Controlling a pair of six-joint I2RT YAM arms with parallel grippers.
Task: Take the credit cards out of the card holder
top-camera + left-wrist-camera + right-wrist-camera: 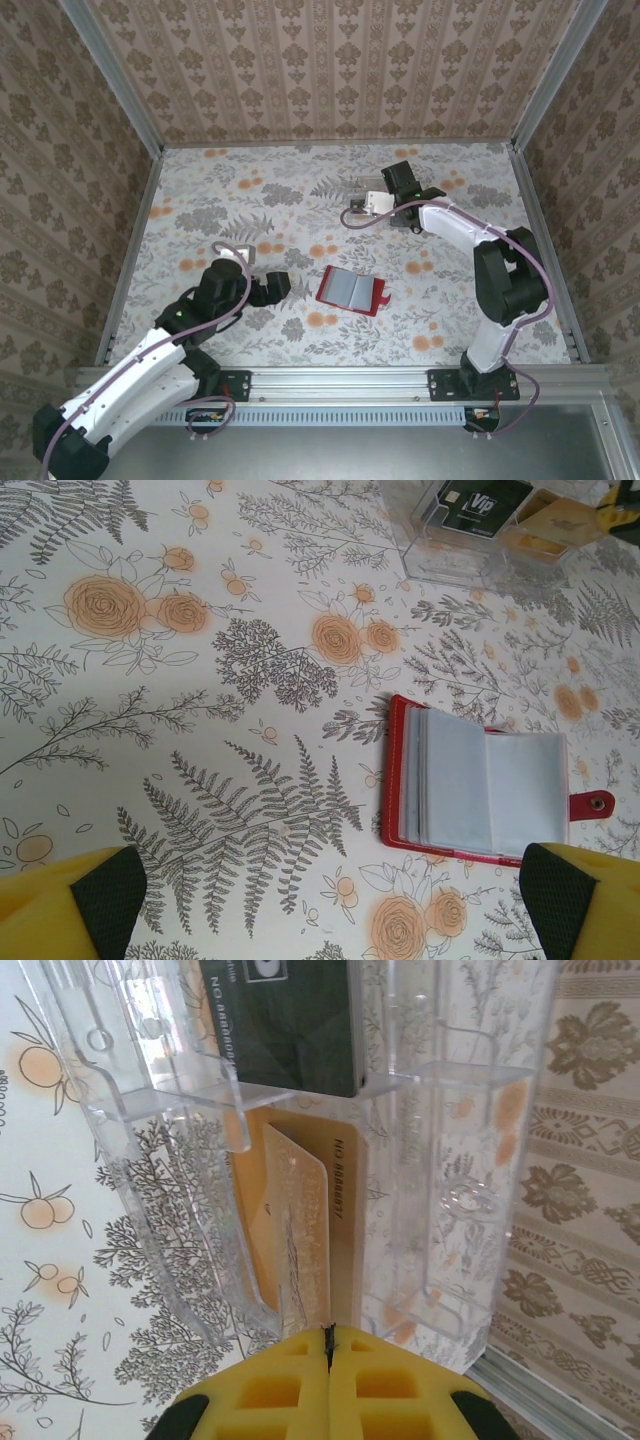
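Your big table (pixel 200 200), under its grey and orange flower cloth, carries everything. In the upper middle of the top view sits a clear plastic tray (pixel 362 207) with little walls, a place for the cards to go. The small red folding card holder (pixel 350 289) lies open and flat in the middle of that view, grey-blue pockets up so you can reach in. The pockets look flat, so I think few cards are left, or none. In the right wrist view a dark green card (pixel 285 1020) lies in the top slot. Below it a thin gold card (pixel 300 1230) stands over a second gold card (pixel 345 1190). Its edge runs into the crack of your right gripper (pixel 328 1360), whose yellow jaws press together, so it looks pinched. Your left gripper (pixel 325 915) hangs beside the holder, jaws wide apart and empty, ready to help. The little red tab (pixel 597 803) pokes out at the right.
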